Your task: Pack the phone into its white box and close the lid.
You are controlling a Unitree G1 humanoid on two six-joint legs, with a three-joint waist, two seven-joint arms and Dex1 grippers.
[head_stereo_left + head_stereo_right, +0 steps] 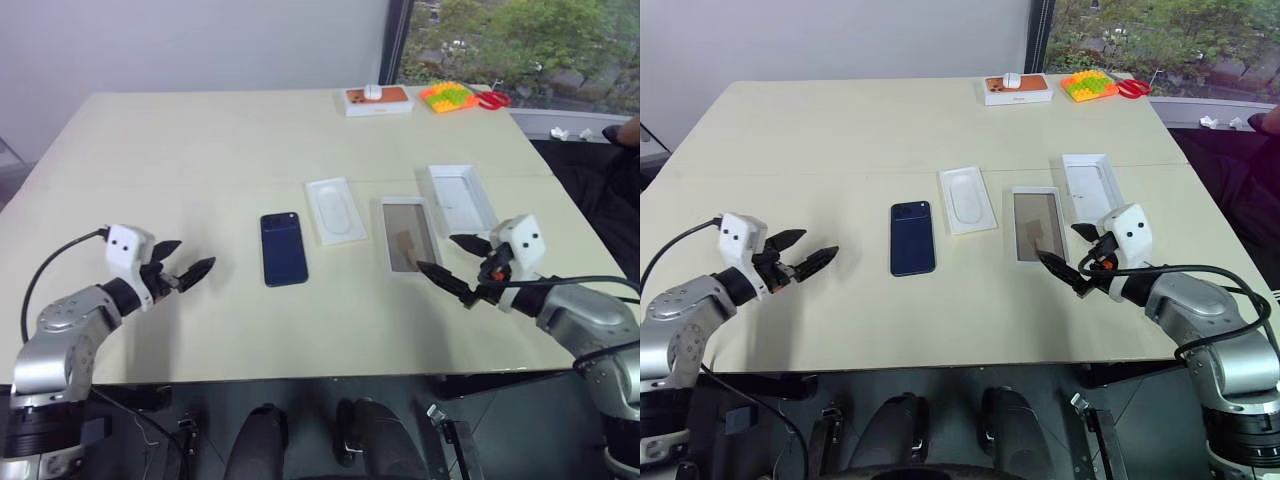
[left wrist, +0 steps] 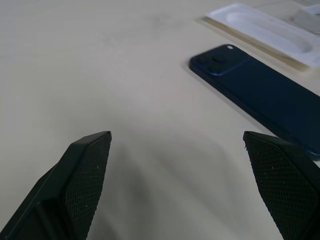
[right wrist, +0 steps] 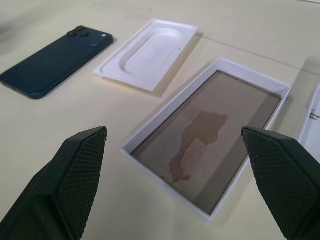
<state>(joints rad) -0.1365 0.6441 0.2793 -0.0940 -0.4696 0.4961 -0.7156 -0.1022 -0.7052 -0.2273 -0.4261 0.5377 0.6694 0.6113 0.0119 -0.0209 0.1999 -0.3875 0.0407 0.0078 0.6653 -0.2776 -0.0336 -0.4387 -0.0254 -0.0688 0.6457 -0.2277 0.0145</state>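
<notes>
The pale desk (image 1: 200, 140) carries everything. The left end effector (image 1: 183, 270) hovers low over it, fingers spread wide and grasping nothing; the right end effector (image 1: 456, 262) is likewise released and empty. The lid (image 1: 460, 198) lies inside-up just beyond the right end effector. The white box (image 1: 408, 236), open with a brownish floor, sits directly ahead of the right end effector. A thin white insert (image 1: 335, 210) lies between box and phone. The phone (image 1: 283, 248) lies flat, camera side up, ahead of the left end effector.
</notes>
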